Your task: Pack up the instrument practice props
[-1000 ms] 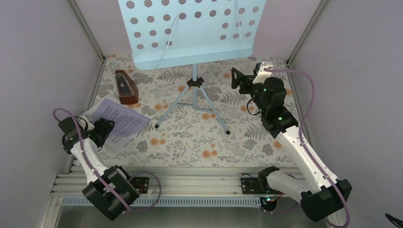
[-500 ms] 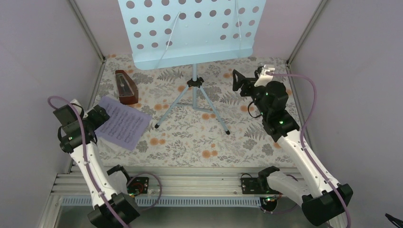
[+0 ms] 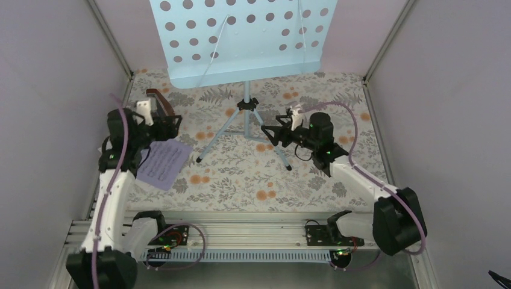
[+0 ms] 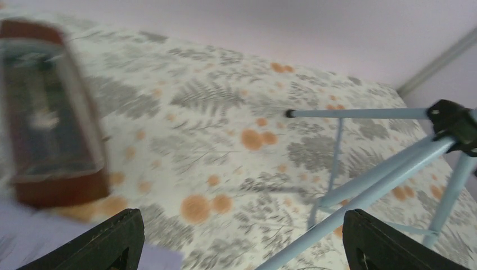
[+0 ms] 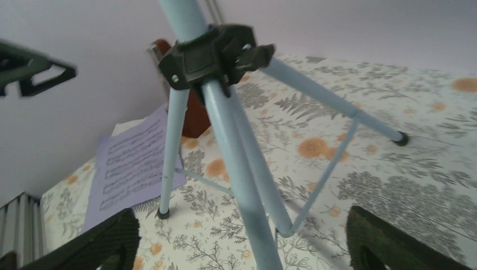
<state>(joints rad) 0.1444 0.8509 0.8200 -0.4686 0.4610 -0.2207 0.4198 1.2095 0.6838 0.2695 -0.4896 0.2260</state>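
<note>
The pale-blue perforated music stand [image 3: 241, 36] stands at the back centre on tripod legs [image 3: 244, 129]. The reddish-brown metronome [image 3: 158, 99] stands at the back left, partly behind my left gripper [image 3: 166, 123]. A lilac sheet-music page [image 3: 164, 164] lies front left with a white page edge under it. My left gripper [image 4: 242, 247] is open and empty, with the metronome [image 4: 50, 124] to its left. My right gripper [image 3: 270, 133] is open. In the right wrist view it [image 5: 247, 247] straddles one tripod leg [image 5: 242, 180] below the black hub [image 5: 216, 50], without touching it. The page [image 5: 135, 163] lies behind.
A floral cloth [image 3: 241, 180] covers the table. Plain walls close in at left [image 3: 54, 90], right [image 3: 446, 90] and back. An aluminium rail [image 3: 241, 232] runs along the near edge. The stand's desk overhangs the back of the table.
My left gripper has left the pages and swung back and right towards the metronome. My right gripper has moved left from the back right corner to the tripod's leg.
</note>
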